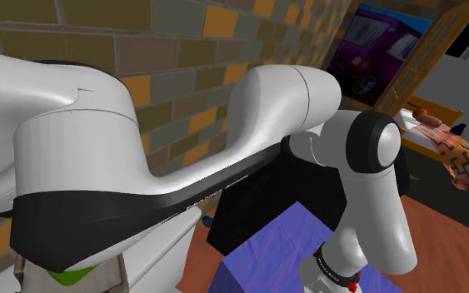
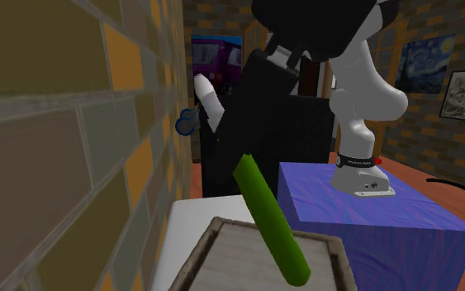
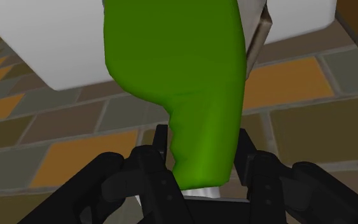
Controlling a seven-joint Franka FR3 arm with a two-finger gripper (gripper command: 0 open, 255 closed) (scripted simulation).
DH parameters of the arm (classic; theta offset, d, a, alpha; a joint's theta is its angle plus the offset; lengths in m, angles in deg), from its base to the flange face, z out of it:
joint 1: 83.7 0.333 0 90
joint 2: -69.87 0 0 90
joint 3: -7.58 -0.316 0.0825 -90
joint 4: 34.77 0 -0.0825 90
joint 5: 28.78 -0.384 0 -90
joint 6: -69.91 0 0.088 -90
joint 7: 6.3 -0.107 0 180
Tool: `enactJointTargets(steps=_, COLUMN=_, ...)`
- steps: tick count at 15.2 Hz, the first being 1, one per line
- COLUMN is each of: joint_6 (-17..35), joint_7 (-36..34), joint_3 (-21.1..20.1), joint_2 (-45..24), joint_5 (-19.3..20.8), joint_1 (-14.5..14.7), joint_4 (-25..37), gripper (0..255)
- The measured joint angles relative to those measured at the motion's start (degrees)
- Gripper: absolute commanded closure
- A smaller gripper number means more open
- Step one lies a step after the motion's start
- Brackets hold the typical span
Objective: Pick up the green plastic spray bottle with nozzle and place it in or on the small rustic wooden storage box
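1. Placing step: the gripper has its fingers clamped on the green bottle.
2. In the second exterior view, the bottle hangs tilted over the box, its base toward 5 o'clock.
3. Next, probably: lower the bottle, then release it.

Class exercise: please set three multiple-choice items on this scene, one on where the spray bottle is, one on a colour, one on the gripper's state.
1. Where is the spray bottle? A over the wooden box; B on the floor; C on a shelf.
2. The stand's colour? A red; B blue; C white.
3. The gripper is: A open; B shut on nothing; C shut on the spray bottle.
Key: 1 A, it hangs tilted above the box; 2 B, its top and sides show blue; 3 C, both fingers clasp it.
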State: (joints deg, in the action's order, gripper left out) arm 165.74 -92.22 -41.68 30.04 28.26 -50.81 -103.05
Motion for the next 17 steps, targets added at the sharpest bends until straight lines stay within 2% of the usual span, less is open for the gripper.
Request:
enactJointTargets(steps=2, joint_6=1.23, joint_7=-0.73, joint_3=-0.61, joint_2=0.16, joint_5=2.24, joint_1=-1.42, joint_4=-2.03, gripper=255)
enactJointTargets(steps=5, joint_6=1.62, joint_7=-2.38, joint_3=-2.36, joint_2=-1.54, joint_5=8.33, joint_1=-2.29, joint_4=-3.06, gripper=255)
enactJointTargets(steps=6, joint_6=2.12, joint_7=-2.89, joint_3=-3.51, joint_2=-1.96, joint_5=10.14, joint_1=-3.51, joint_4=-4.02, gripper=255)
enactJointTargets(steps=8, joint_6=0.18, joint_7=-3.10, joint_3=-5.64, joint_2=-4.06, joint_5=12.57, joint_1=-3.34, joint_4=-2.18, gripper=255)
enactJointTargets(steps=11, joint_6=-1.00, joint_7=-4.90, joint_3=-10.39, joint_2=-4.68, joint_5=15.74, joint_1=-6.33, joint_4=-4.55, gripper=255)
enactJointTargets(steps=12, joint_6=-1.57, joint_7=-4.21, joint_3=-11.60, joint_2=-5.77, joint_5=15.83, joint_1=-6.99, joint_4=-3.59, gripper=0)
enactJointTargets(steps=14, joint_6=-1.79, joint_7=-3.66, joint_3=-12.40, joint_2=-6.95, joint_5=11.70, joint_1=-7.77, joint_4=-3.39, gripper=0)
enactJointTargets(steps=17, joint_6=-1.83, joint_7=-3.39, joint_3=-12.50, joint_2=-7.58, joint_5=10.13, joint_1=-7.78, joint_4=-3.01, gripper=0)
